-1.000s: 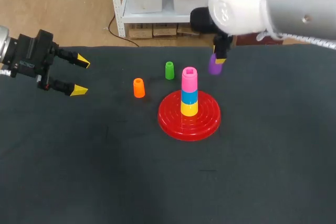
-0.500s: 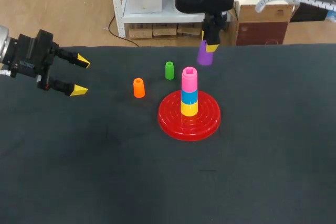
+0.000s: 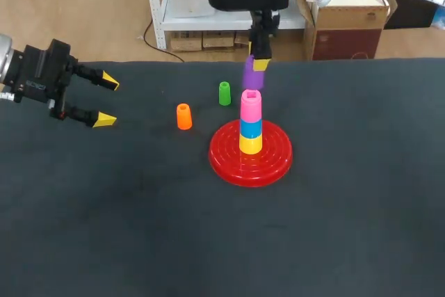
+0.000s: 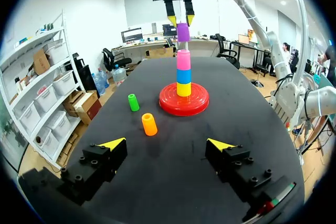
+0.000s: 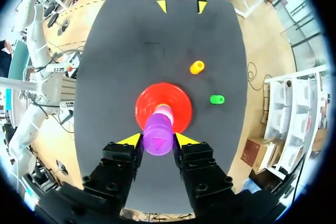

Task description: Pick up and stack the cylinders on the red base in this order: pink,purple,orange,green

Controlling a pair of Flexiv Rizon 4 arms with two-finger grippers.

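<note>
My right gripper [image 3: 257,65] [image 5: 158,139] [image 4: 179,20] is shut on the purple cylinder [image 3: 252,77] [image 5: 158,136] [image 4: 182,32], which hangs just above the pink cylinder [image 3: 251,106] [image 4: 182,59]. Pink tops a blue and a yellow cylinder on the red base [image 3: 251,154] [image 4: 184,100] [image 5: 164,106]. The orange cylinder [image 3: 183,117] [image 4: 149,124] [image 5: 197,67] and green cylinder [image 3: 224,93] [image 4: 133,102] [image 5: 217,99] stand on the table left of the base. At the table's left edge my left gripper [image 3: 104,100] [image 4: 167,144] is open and holds nothing.
The dark table [image 3: 334,227] carries only these pieces. Wide bare room lies in front of and to the right of the base.
My right gripper has carried the purple cylinder leftward, from right of the stack to directly above the pink cylinder. The left arm has not moved.
</note>
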